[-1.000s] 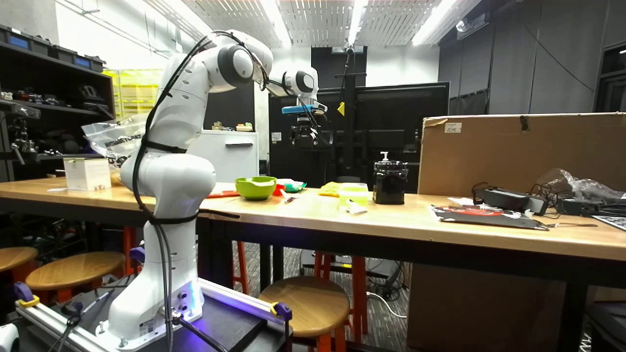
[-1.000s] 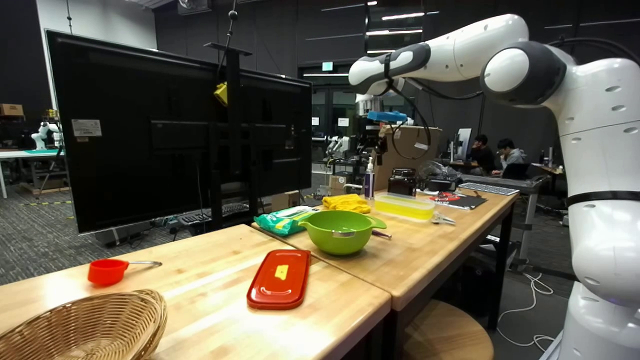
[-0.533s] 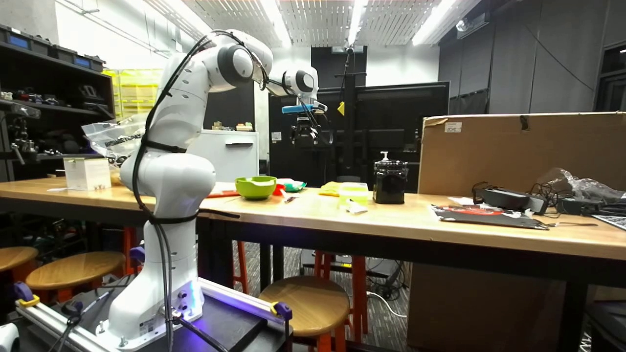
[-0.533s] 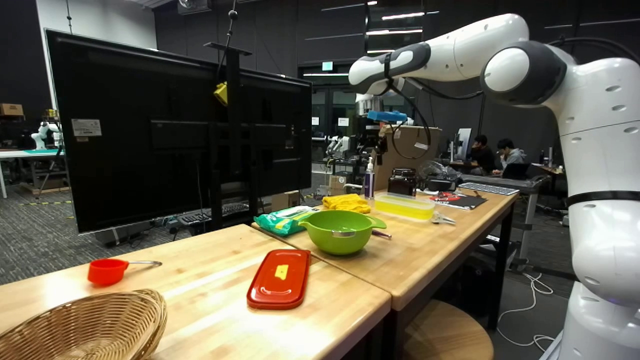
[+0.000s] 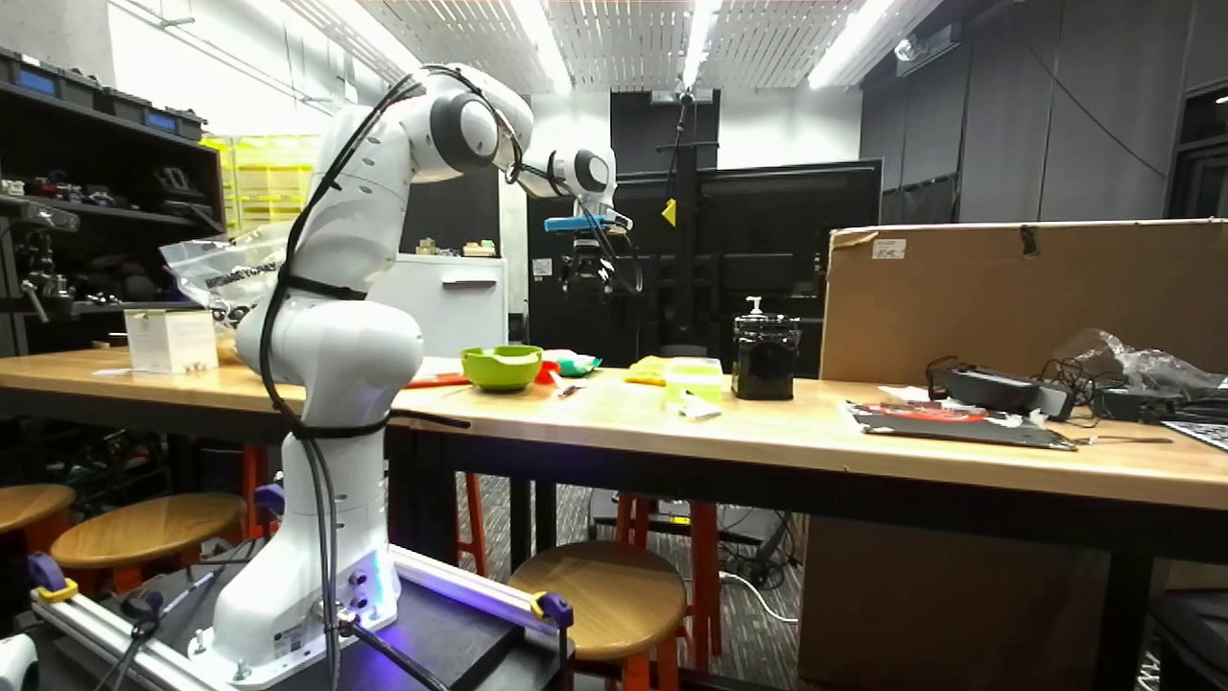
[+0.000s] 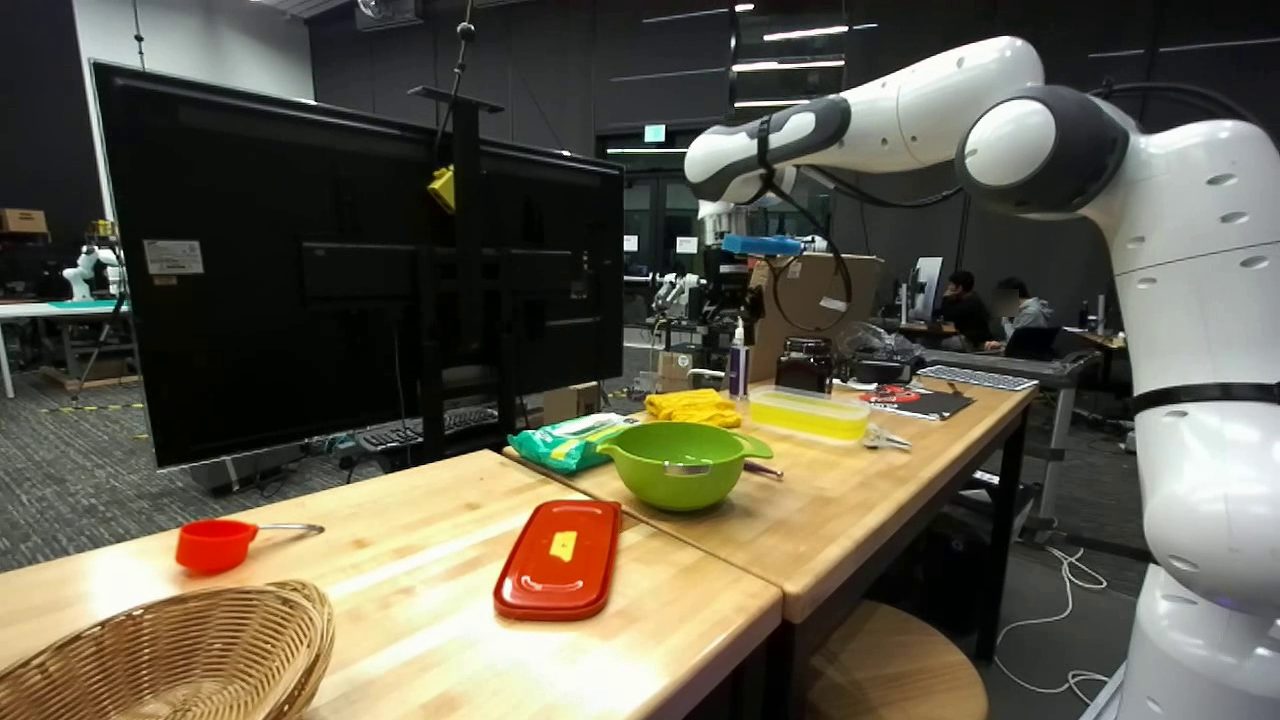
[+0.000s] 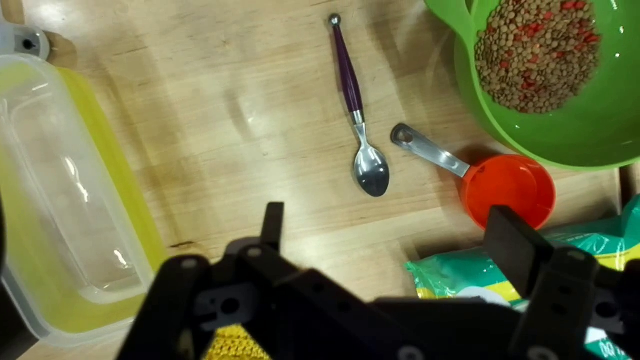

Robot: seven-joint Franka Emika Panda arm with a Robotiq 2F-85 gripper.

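Note:
My gripper (image 7: 385,215) hangs well above the wooden table, jaws spread wide and nothing between them; both exterior views show it in mid-air (image 5: 587,278). Below it in the wrist view lies a spoon (image 7: 370,167) with a purple handle. To the right is a red measuring cup (image 7: 510,185) with a metal handle, partly covered by one finger. A green bowl (image 7: 550,137) holding brown lentils (image 7: 535,65) with red bits stands at the upper right. A green packet (image 7: 460,272) shows behind the right finger, and a yellow cloth (image 7: 235,345) peeks out at the bottom.
A clear container (image 7: 65,175) with yellow sides stands left of the spoon. In an exterior view a red lid (image 6: 560,575), another red cup (image 6: 213,545) and a wicker basket (image 6: 180,640) occupy the nearer table. A dark jar (image 5: 766,360) and large cardboard box (image 5: 1017,297) stand farther along.
Over the last half second my gripper has sunk slightly and shifted a little to the left in both exterior views. Its jaws have stayed open, and the objects on the table have not moved.

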